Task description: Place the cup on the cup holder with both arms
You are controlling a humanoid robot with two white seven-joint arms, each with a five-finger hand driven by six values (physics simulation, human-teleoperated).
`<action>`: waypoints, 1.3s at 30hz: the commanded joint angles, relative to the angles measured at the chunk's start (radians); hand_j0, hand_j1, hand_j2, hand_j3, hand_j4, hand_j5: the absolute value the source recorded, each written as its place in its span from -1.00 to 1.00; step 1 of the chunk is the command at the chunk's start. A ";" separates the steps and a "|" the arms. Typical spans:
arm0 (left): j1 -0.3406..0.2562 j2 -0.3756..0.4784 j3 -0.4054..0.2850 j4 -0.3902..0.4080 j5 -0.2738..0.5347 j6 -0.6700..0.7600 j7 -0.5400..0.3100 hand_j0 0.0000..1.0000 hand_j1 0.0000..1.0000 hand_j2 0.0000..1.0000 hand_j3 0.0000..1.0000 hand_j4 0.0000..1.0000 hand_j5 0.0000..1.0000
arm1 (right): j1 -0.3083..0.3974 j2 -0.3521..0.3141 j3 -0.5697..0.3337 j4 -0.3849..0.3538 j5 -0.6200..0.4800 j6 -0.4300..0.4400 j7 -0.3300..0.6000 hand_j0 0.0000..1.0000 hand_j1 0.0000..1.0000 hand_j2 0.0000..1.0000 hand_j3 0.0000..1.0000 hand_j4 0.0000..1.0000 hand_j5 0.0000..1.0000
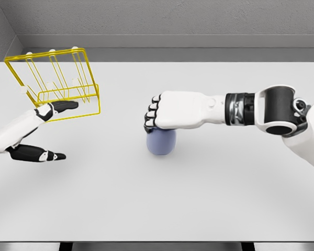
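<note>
Gripping rounded pale-blue cup (pixel 161 143) from above, right hand (pixel 170 111) fingers curled; left hand (pixel 39 133) spread beside tilted yellow wire cup holder (pixel 55 83)

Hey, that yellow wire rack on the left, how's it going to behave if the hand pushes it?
The yellow wire rack is thin open wire, so probably light and easy to slide on the smooth white table. It sits tilted, so a nudge from the left hand may tip or rock it. The wires look stiff, though thin enough to slip between fingers.
</note>
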 commanded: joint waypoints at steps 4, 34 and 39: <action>0.000 -0.001 -0.006 0.000 0.006 0.000 0.000 1.00 1.00 1.00 1.00 1.00 1.00 | 0.000 0.019 0.022 -0.001 0.002 0.003 0.000 0.04 0.04 0.04 0.04 0.04 0.04; -0.103 -0.102 -0.322 0.000 0.307 0.000 -0.010 1.00 1.00 1.00 1.00 1.00 1.00 | 0.008 0.102 0.068 0.057 0.059 0.003 -0.002 0.70 0.70 0.70 0.70 0.70 0.70; -0.115 -0.130 -0.325 0.003 0.310 0.000 -0.012 1.00 1.00 1.00 1.00 1.00 1.00 | 0.011 0.102 0.068 0.057 0.059 0.003 -0.002 0.87 0.87 0.87 0.87 0.87 0.87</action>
